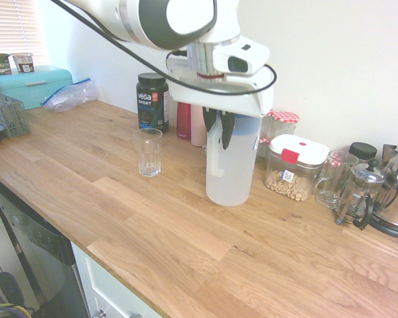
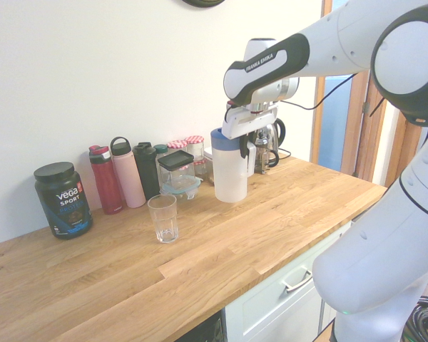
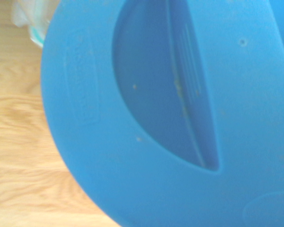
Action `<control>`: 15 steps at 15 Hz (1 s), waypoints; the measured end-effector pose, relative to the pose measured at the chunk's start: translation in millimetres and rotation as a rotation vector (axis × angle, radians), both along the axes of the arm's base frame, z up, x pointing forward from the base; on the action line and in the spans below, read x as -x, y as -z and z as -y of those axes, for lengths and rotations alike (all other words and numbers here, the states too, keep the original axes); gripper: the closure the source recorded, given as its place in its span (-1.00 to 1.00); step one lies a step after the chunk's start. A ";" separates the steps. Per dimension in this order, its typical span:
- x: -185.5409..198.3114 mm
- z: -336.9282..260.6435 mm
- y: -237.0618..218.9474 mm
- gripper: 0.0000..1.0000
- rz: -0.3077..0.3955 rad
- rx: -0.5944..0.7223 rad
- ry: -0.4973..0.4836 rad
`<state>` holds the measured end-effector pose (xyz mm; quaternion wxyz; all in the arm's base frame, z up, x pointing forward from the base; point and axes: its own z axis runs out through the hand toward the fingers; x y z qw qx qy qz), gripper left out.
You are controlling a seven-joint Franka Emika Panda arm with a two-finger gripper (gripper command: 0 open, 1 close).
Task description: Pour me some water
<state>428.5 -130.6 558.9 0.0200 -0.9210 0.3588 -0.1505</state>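
A translucent white water pitcher (image 1: 231,169) with a blue lid stands upright on the wooden counter (image 1: 186,232). My gripper (image 1: 219,134) comes down from above and is shut on the pitcher's white handle, just under the lid. An empty clear glass (image 1: 148,152) stands to the pitcher's left, about a hand's width away. From the other side, the pitcher (image 2: 228,174) sits behind and to the right of the glass (image 2: 162,219), with the gripper (image 2: 248,146) at its handle. The blue lid (image 3: 132,118) fills the wrist view.
A black Vega tub (image 1: 152,101) and several bottles (image 2: 128,174) line the wall behind the glass. A cereal container (image 1: 295,169), a glass mug (image 1: 335,177) and a French press (image 1: 361,192) crowd the right. A dish rack (image 1: 3,112) and a teal bread bin (image 1: 33,85) stand far left.
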 end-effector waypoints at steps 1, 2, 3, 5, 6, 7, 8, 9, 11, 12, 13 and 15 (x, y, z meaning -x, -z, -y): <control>2.3 -9.6 -11.3 1.00 -0.003 0.014 -0.045; 3.0 -20.7 -20.3 1.00 -0.008 0.033 -0.100; 2.9 -32.9 -26.5 1.00 -0.021 0.053 -0.155; 2.5 -62.0 -31.6 1.00 -0.070 0.093 -0.265; 3.0 -75.7 -31.1 1.00 -0.101 0.117 -0.318; 3.2 -88.0 -29.2 1.00 -0.130 0.143 -0.367; 2.9 -99.3 -26.6 1.00 -0.159 0.175 -0.416; 1.7 -109.2 -23.2 1.00 -0.186 0.208 -0.461; -2.2 -132.9 -15.6 1.00 -0.249 0.283 -0.539; -4.5 -145.4 -14.6 1.00 -0.282 0.326 -0.575; -6.7 -158.0 -15.0 1.00 -0.311 0.370 -0.608; -10.2 -183.5 -17.3 1.00 -0.358 0.460 -0.669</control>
